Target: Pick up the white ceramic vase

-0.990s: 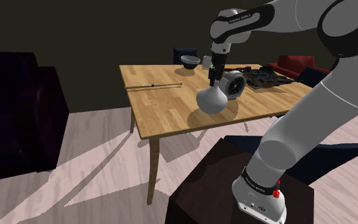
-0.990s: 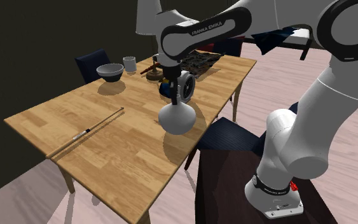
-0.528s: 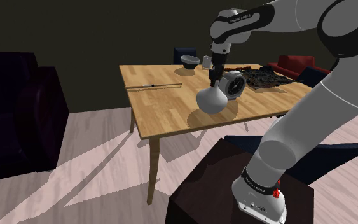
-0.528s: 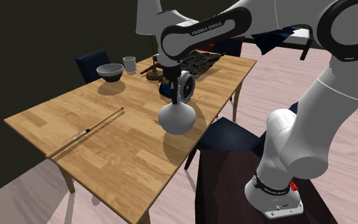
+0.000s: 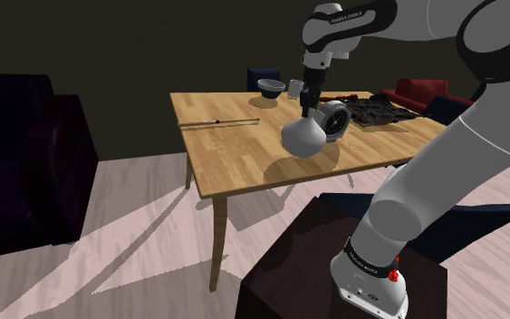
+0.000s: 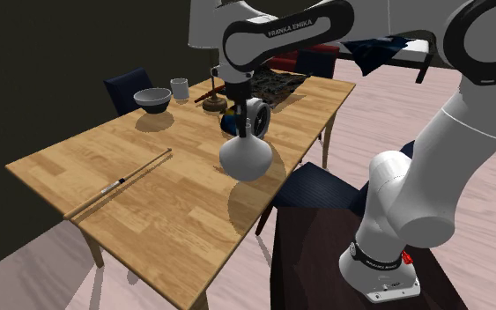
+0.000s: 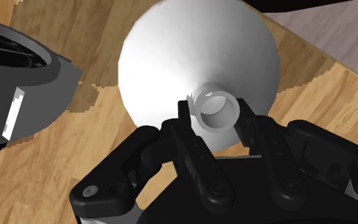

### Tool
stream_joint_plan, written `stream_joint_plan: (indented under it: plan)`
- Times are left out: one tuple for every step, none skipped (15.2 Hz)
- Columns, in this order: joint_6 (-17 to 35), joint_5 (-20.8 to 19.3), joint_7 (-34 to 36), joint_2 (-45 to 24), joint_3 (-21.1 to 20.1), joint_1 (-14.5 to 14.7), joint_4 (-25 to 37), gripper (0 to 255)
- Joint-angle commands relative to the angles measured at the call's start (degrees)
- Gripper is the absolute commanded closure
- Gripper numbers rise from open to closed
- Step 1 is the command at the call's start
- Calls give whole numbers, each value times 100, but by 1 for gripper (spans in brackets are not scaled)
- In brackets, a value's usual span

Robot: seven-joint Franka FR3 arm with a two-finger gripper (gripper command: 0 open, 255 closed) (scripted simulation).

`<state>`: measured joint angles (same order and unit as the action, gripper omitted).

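Vase (image 7: 196, 57), plain white and round-bellied, is hanging neck-up in the jaws. The jaws are gripping its short neck, with one of the fingers (image 7: 191, 146) pressing on each side just under the open mouth. The wide belly is swelling out directly below the fingertips.

Status: the belly is appearing clear of the tabletop (image 6: 149, 202), with its shadow lying apart from it on the wood beneath the jaws. I am judging the lift as begun but low.

Note on grip: the neck is looking narrow and smooth, and the whole weight is hanging under two small contact patches. A slip downward or a pendulum swing is the likely fault.

Method for the step:
- rising straight up, with the wrist plumb and no twist;
- moving slowly, so the belly is not rocking about the neck;
- squeezing firmly, with no loosening until the vase is well clear.

Hazard: a grey round-faced object (image 6: 256, 119) is standing just beside the jaws, close to the belly. Any sideways drift toward it is risking a knock, so height should come before any travel.

Farther from the jaws, a light grey bowl (image 6: 152, 99) and a pale cup (image 6: 180, 88) are sitting near the far edge. A thin rod (image 6: 118, 183) is lying well apart. None of these is obstructing a vertical lift.
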<state>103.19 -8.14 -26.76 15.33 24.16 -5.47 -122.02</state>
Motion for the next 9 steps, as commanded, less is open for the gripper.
stream_joint_plan:
  plan:
    - [-150, 12, -7, -6, -11, 8, 159, 255]
    - [-227, 13, -8, 1, -17, 10, 229, 255]
    - [-304, 15, -10, 7, -23, 13, 300, 255]
    - [-381, 18, -12, 11, -30, 15, 373, 255]
    - [-458, 20, -15, 15, -36, 18, 447, 255]
    - [-535, 23, -17, 16, -41, 20, 522, 255]
    - [-612, 26, -20, 17, -47, 23, 599, 255]
    - [-689, 30, -24, 16, -52, 26, 676, 255]
    - [-765, 34, -27, 14, -57, 29, 755, 255]
